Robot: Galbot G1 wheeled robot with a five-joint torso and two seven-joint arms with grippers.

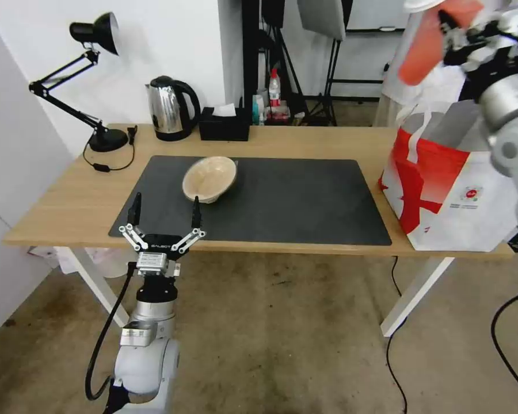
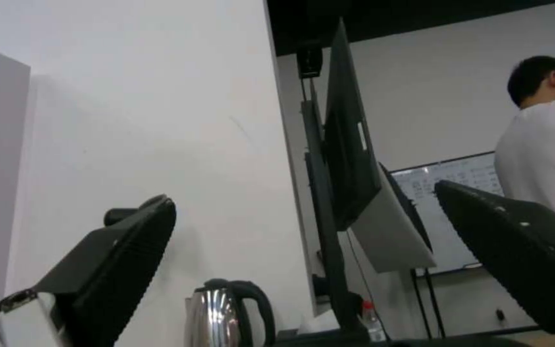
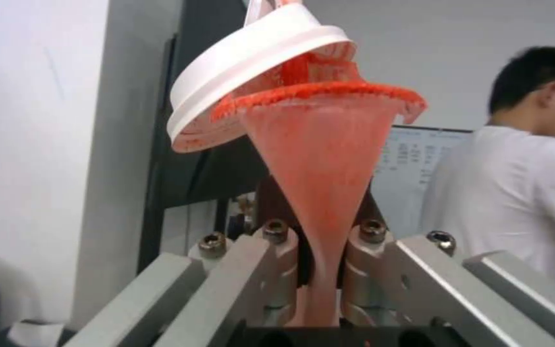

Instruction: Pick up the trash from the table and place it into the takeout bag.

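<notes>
Pinching the red cup [image 3: 323, 164] flat between its fingers, the right tool [image 1: 463, 40] hangs high above the takeout bag [image 1: 449, 190], which stands open at the surface's [image 1: 69, 201] right end; the cup's white lid [image 3: 252, 62] tilts half off its rim. On the dark mat [image 1: 293, 201], toward its far left corner, the beige bowl [image 1: 209, 179] lies tipped. At the near left edge the left tool [image 1: 165, 214] waits released, fingers spread wide.
</notes>
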